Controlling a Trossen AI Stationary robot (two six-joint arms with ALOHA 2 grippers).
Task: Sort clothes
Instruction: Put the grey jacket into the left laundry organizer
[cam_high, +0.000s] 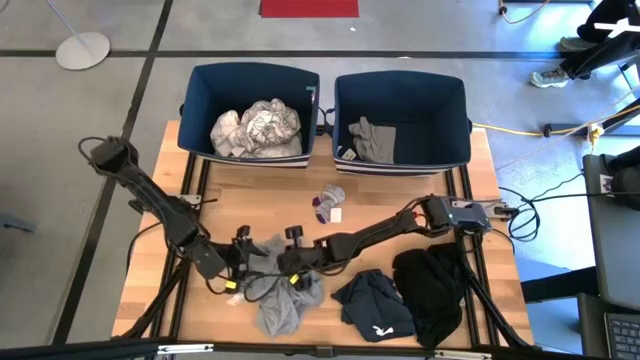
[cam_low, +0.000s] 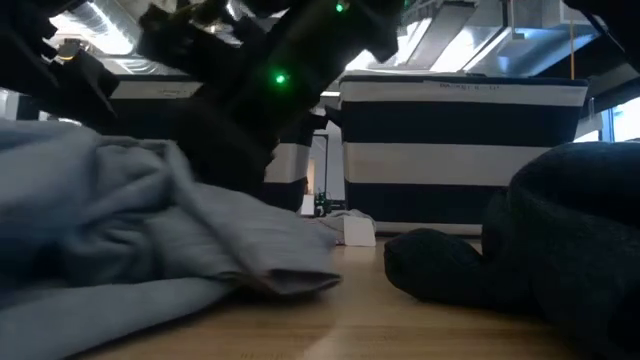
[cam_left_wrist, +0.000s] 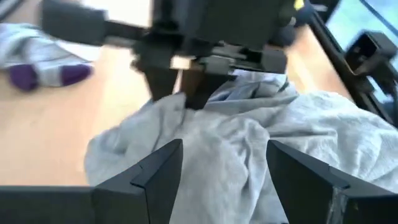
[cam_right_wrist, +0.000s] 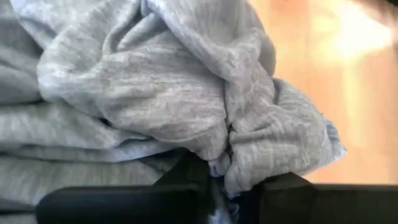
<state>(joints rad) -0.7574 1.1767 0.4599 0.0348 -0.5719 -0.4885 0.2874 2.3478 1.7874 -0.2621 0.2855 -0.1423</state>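
Your right gripper is pinched narrow on a fold of the crumpled light grey cotton garment, down at the near middle of the light wooden table. Your left gripper stands just beside it on the same heap, fingers partly open over the cloth and closed on nothing.

Count outward from there. On the table you have one grey garment, its long axis running from the grippers toward the near edge; one navy garment with a white mark just to its right, lying roughly diagonal; one black knit garment beside that, long axis running near to far. Farther in, near the middle of the table, lies one small bundle of grey socks with purple toes, and a small white tag touches it.

On the far end of the table stand two large navy fabric bins side by side. The left bin holds a crumpled heap of white clothes with a grey pattern; you cannot tell how many pieces. The right bin holds one flat grey garment against its left wall
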